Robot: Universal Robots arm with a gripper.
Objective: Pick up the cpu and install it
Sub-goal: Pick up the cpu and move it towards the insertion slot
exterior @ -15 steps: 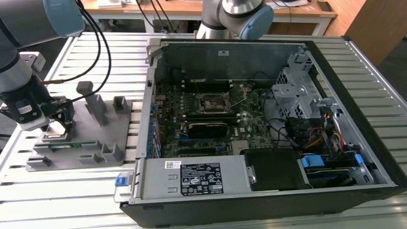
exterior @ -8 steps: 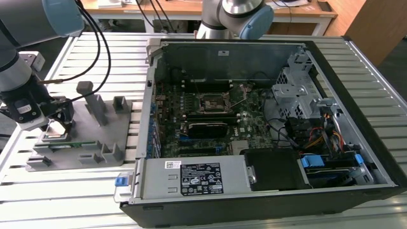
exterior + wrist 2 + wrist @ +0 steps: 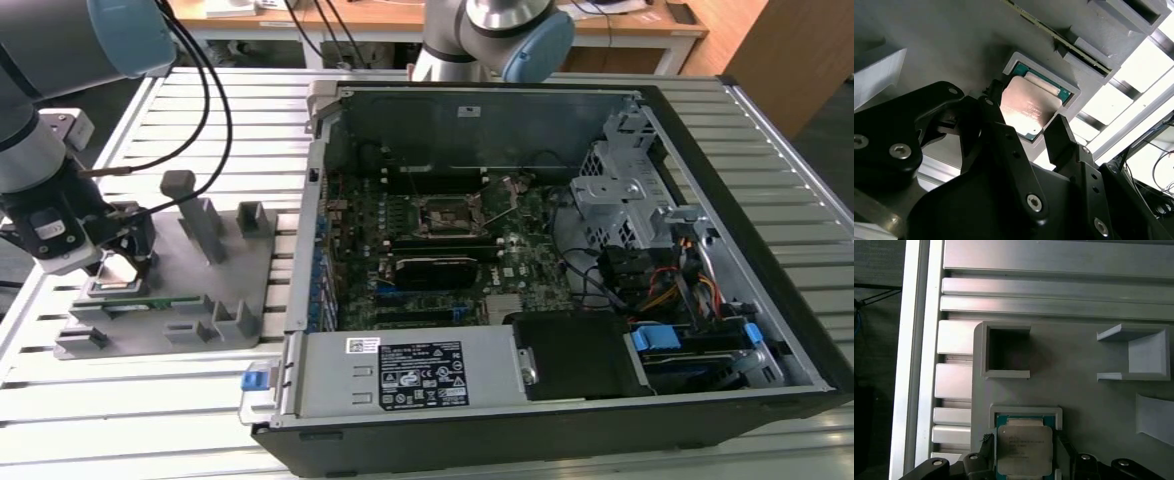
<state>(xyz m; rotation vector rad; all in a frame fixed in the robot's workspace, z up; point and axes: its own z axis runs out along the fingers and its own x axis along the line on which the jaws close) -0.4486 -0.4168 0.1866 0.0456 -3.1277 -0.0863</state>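
A slatted aluminium tabletop carries a matt grey moulded fixture at the exterior view's left. To its right lies an open black case, with its motherboard and square socket facing up. The tool is down at the fixture's left side.

In the first wrist view we look straight down on the cpu. It lies flat, with the dull silvery lid upward and a thin teal border showing along two sides. Being square, it has no long axis. Its edges run parallel to the raised rim of its nest. Beyond the nest we see a deep square pocket and the tabletop's ribbed slats.

The second wrist view comes in at a slant. There the cpu sits squarely in the nest, with no corner over the rim. Black bolted fingers stand open beside its opposite edges, so we take the tool as not yet clamped on the cpu. A narrow green strip stands on edge in a slot farther along the fixture.
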